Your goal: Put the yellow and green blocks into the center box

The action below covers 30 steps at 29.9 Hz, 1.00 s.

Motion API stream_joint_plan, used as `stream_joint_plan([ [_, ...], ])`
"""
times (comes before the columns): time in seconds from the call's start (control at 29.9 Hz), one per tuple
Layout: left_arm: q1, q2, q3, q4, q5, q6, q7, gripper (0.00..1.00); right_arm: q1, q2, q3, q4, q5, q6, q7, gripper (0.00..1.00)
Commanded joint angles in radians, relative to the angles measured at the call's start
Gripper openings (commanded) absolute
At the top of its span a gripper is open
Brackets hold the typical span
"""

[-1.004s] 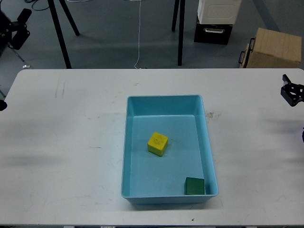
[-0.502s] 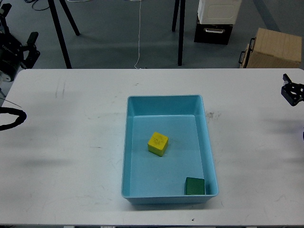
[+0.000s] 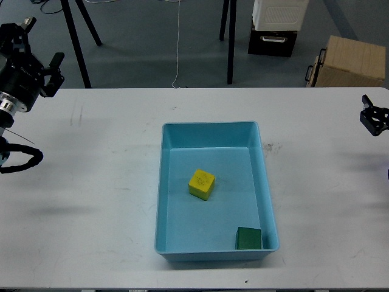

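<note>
The yellow block point(image 3: 202, 184) lies in the middle of the light blue box point(image 3: 211, 128) at the table's centre. The dark green block point(image 3: 248, 238) sits in the box's near right corner. My left gripper point(image 3: 41, 42) is at the far left, above the table's back left corner, far from the box, with its two fingers apart and empty. My right gripper point(image 3: 373, 115) is at the right edge over the table, small and dark, and its fingers cannot be told apart.
The white table point(image 3: 91, 182) ends just behind the box. Beyond it on the floor stand black tripod legs point(image 3: 77, 42), a black and white case point(image 3: 276, 27) and a wooden cabinet point(image 3: 349, 61). A black cable loop point(image 3: 18, 161) hangs at the left edge.
My left arm has swung into view at the far left, its gripper moving right and down towards the table's back left corner. The blocks, the box and the right gripper have not moved.
</note>
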Motion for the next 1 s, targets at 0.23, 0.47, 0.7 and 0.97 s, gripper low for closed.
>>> stream_joint_plan([
  [0.23, 0.003, -0.089, -0.02, 0.048, -0.339, 0.005, 0.014, 0.99, -0.001, 0.017, 0.035, -0.005, 0.002, -0.005, -0.004, 1.0],
  [0.47, 0.074, -0.167, -0.168, 0.048, -0.458, 0.002, 0.109, 1.0, 0.002, 0.113, 0.165, -0.015, 0.008, -0.067, -0.005, 1.0],
  [0.7, 0.138, -0.231, -0.277, 0.024, -0.524, 0.002, 0.308, 1.0, 0.005, 0.242, 0.298, -0.087, 0.01, -0.114, -0.011, 1.0],
  [0.97, 0.169, -0.273, -0.394, 0.019, -0.636, 0.08, 0.491, 1.0, 0.037, 0.273, 0.252, -0.1, 0.002, -0.143, -0.051, 1.0],
])
